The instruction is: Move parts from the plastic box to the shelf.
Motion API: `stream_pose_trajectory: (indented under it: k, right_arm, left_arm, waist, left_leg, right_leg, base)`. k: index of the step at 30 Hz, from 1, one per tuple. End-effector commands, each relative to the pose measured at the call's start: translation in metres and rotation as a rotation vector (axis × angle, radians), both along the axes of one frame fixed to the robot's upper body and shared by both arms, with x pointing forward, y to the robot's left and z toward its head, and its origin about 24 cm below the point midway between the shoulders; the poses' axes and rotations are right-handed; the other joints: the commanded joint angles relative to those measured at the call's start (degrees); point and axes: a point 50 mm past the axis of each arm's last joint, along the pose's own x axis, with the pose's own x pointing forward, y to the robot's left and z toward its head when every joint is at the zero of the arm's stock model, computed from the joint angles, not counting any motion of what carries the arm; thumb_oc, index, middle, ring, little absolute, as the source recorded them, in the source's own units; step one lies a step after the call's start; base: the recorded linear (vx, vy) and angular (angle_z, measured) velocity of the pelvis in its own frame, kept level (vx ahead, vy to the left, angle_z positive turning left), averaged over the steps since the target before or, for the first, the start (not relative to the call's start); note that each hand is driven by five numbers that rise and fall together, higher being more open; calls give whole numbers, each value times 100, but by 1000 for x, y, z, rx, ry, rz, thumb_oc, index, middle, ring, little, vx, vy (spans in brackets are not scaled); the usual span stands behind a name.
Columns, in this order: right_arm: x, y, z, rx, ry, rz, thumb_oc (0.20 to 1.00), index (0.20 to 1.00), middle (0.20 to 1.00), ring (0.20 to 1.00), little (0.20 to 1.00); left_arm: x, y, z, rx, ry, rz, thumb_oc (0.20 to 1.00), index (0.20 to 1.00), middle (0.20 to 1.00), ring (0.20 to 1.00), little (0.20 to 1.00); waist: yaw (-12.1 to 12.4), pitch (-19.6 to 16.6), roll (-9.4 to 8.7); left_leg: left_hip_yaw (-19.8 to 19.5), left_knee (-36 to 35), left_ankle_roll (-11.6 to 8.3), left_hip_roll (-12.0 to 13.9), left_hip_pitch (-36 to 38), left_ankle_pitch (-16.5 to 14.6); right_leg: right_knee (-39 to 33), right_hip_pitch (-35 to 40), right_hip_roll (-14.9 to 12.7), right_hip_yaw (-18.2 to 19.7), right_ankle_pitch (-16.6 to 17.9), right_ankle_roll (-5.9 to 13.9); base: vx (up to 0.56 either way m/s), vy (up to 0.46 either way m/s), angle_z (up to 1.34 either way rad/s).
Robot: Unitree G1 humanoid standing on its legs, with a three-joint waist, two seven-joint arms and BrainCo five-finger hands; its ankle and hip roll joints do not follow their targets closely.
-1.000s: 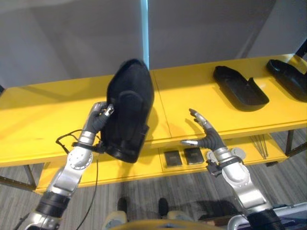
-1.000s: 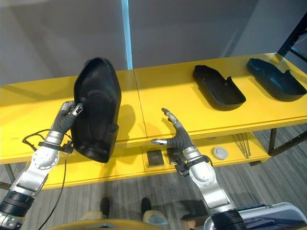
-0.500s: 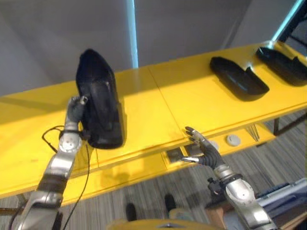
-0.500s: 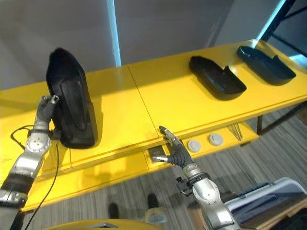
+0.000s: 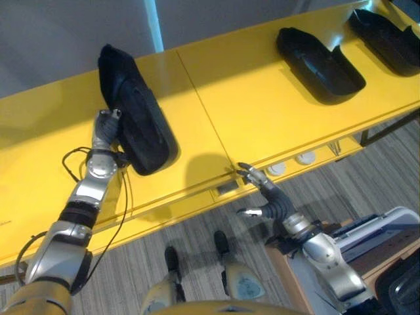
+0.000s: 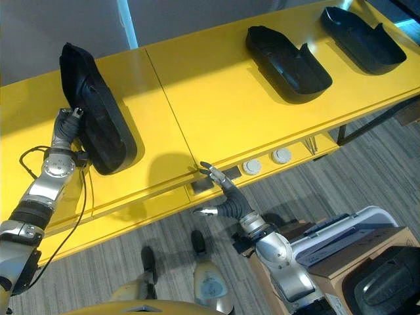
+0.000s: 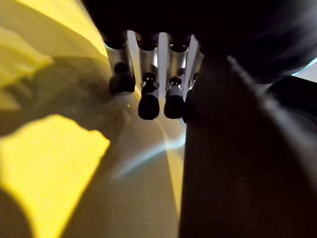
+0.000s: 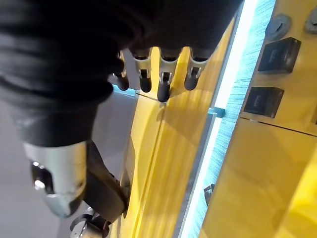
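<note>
Left hand grips the black moulded part by its long edge, fingers curled on the rim, as the left wrist view confirms. The part is held up by that edge, tilted, its lower end on or just above the yellow shelf; contact cannot be told. Right hand hangs relaxed and spread, holding nothing, in front of the shelf's front edge. Two more black parts lie flat further right: one mid-shelf, one at the far end.

Handling judgement: a rigid, thin-walled plastic shell, probably light but long, so a grip on one edge leaves it prone to swing or tip. The raised rim near mid-length looks the best hold; the smooth surface may slip.

Versus half a second ago: the view has swung, so apparent shifts are largely camera motion. The part leans lower and nearer the shelf surface; the right hand remains empty.
</note>
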Motion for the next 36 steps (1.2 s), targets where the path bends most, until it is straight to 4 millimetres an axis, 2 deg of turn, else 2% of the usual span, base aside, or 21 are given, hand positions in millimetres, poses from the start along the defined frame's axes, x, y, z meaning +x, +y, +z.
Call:
stream_pose_trajectory:
  k: [1,2,11,17,18,22,23,24,25,29,30,31,32,33,34,36]
  right_arm:
    - [-6,2,13,-3,-90,32,1000,1000,1000,1000,1000]
    - [-6,1,13,-6,-96,26,1000,1000,1000,1000,1000]
    - [-8,2,12,-16,-97,30,1000,1000,1000,1000,1000]
    - [-8,1,13,-20,-104,19,1000,1000,1000,1000,1000]
    - [-8,-1,14,-29,-114,8,1000,1000,1000,1000,1000]
    - [-7,-2,19,-26,-132,3,1000,1000,1000,1000,1000]
    - [-6,-1,23,-24,-149,10,1000,1000,1000,1000,1000]
    - [-5,1,32,-28,-193,28,1000,1000,1000,1000,1000]
    - [-5,1,32,-29,-193,29,1000,1000,1000,1000,1000]
    - [-3,8,57,-34,-318,77,1000,1000,1000,1000,1000]
    - [-1,15,74,-44,-406,112,555,555,555,555,555]
    - [-1,15,74,-45,-405,115,479,479,479,479,479]
    - [2,18,79,-47,-435,129,200,200,200,200,200]
    - [4,23,83,-40,-455,147,200,200,200,200,200]
    - [11,32,88,-19,-476,174,200,200,200,200,200]
    - [14,37,88,-12,-476,187,200,200,200,200,200]
  left_arm:
    - [7,22,24,90,-51,93,805,805,805,805,805]
    - [6,23,24,104,-49,94,1000,1000,1000,1000,1000]
    - [7,27,33,227,-59,122,1000,1000,1000,1000,1000]
    - [10,25,44,202,-96,125,1000,1000,1000,1000,1000]
    - [10,19,56,166,-152,101,1000,1000,1000,1000,1000]
    - [7,15,70,158,-223,93,1000,1000,1000,1000,1000]
    - [6,15,77,165,-255,100,1000,1000,1000,1000,1000]
    - [1,15,92,196,-325,106,1000,1000,1000,1000,1000]
    - [1,15,92,197,-325,107,1000,1000,1000,1000,1000]
    - [-15,10,115,253,-468,103,1000,1000,1000,1000,1000]
    - [-30,2,116,241,-537,39,1000,1000,1000,1000,1000]
    - [-31,3,115,241,-536,41,1000,1000,1000,1000,1000]
    - [-40,1,110,231,-546,7,1000,1000,1000,1000,1000]
    - [-49,-3,106,225,-565,-37,1000,1000,1000,1000,1000]
    - [-67,-10,91,171,-578,-106,1000,1000,1000,1000,1000]
    - [-77,-10,83,130,-572,-127,1000,1000,1000,1000,1000]
  waist:
    - [116,-134,-226]
    - [127,-137,-225]
    - [140,-150,-241]
    - [136,-157,-236]
    - [146,-186,-228]
    - [171,-243,-218]
    - [183,-275,-212]
    - [220,-345,-205]
    - [216,-340,-204]
    - [328,-464,-205]
    - [424,-529,-212]
    - [409,-531,-206]
    - [460,-566,-214]
    - [502,-592,-222]
    - [635,-638,-256]
    - [656,-659,-267]
  left_leg:
    - [-9,-5,-23,51,261,-505]
    - [-5,-5,-23,47,290,-516]
    - [0,-5,-31,61,426,-572]
    - [20,-5,-32,77,475,-593]
    - [27,-5,-32,74,531,-619]
    - [27,-5,-28,67,611,-649]
    - [22,-5,-27,63,638,-663]
    - [12,-5,-21,54,685,-686]
    - [11,-5,-21,54,692,-688]
    - [-36,-5,-9,34,772,-731]
    - [-63,-5,1,19,811,-756]
    - [-61,-5,1,19,816,-759]
    - [-80,-5,9,13,833,-775]
    - [-95,-5,15,6,853,-790]
    - [-129,-5,29,-2,885,-816]
    - [-139,-5,37,-7,900,-826]
  right_leg:
    - [9,300,-11,65,-404,163]
    - [7,323,-4,72,-412,161]
    - [0,441,12,75,-454,160]
    - [0,486,10,65,-469,175]
    - [0,535,8,64,-489,178]
    - [0,624,2,47,-521,187]
    - [0,660,-6,43,-529,190]
    - [0,720,-24,18,-548,195]
    - [0,727,-25,17,-550,196]
    - [0,825,-53,-19,-577,214]
    - [0,881,-74,-54,-588,221]
    - [0,887,-74,-53,-591,221]
    - [0,914,-81,-68,-600,219]
    - [0,938,-85,-77,-605,217]
    - [0,988,-100,-108,-616,200]
    - [0,1014,-107,-112,-624,193]
  base:
    - [23,-28,-6]
    - [21,-32,-3]
    - [0,0,0]
    - [0,0,0]
    - [0,0,0]
    - [0,0,0]
    - [46,3,1]
    - [39,3,1]
    - [45,1,4]
    - [43,11,0]
    - [39,21,1]
    - [54,12,1]
    - [40,4,4]
    - [84,12,7]
    - [64,14,6]
    - [52,14,8]
